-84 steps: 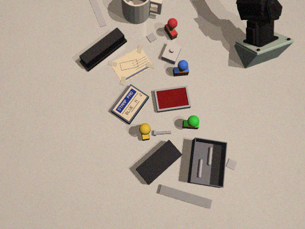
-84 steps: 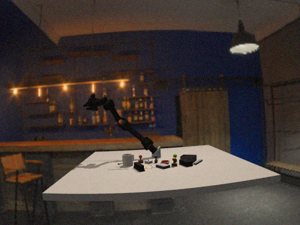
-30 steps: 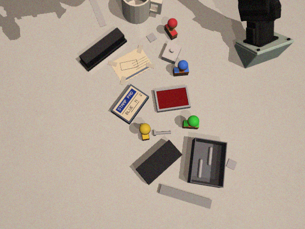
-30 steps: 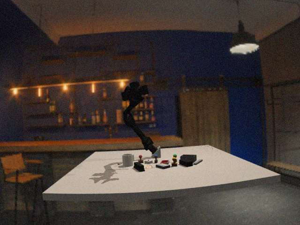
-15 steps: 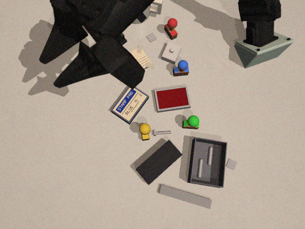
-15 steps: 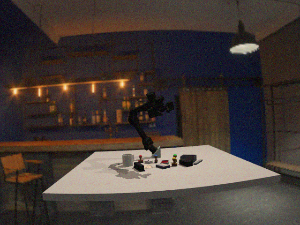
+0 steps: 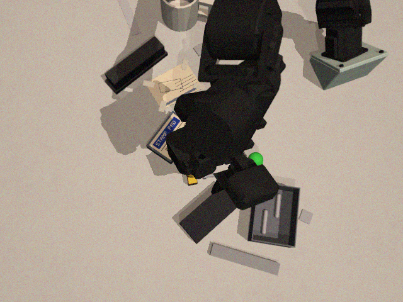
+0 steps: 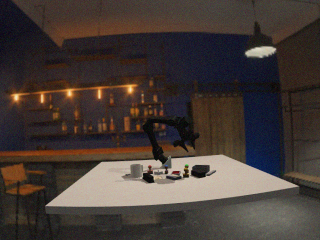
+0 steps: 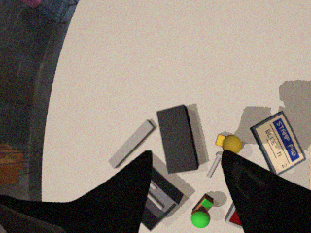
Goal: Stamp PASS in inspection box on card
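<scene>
we take the green-knobbed stamp (image 9: pixel 201 217) to be the pass stamp, though no lettering on it is legible. it stands upright on the bench (image 7: pixel 58 195), untouched, just beside the open dark tray (image 7: pixel 274 218) and near the black block (image 7: pixel 208 216). in the wrist view it sits low between the two fingers, well below them.

the pincer (image 9: pixel 185 171) hangs high above the bench, half open and holding nothing; the exterior view shows it well clear of everything.

the red ink pad (image 8: pixel 176 172) lies close to the stamp; from above the arm hides it. the card (image 7: pixel 174 82) is taped to the bench further back, partly under the arm, and we cannot read whether its box carries any print. the blue-labelled stamp pad tin (image 7: pixel 164 136) lies between the card and the yellow-knobbed stamp (image 9: pixel 229 143).

as we judge it, nothing of the task is done yet: the stamp is not picked up, not inked, no print made. left to do are the descent and grasp on the green knob's stem, the inking, one print in the box, and the return to the bench.
</scene>
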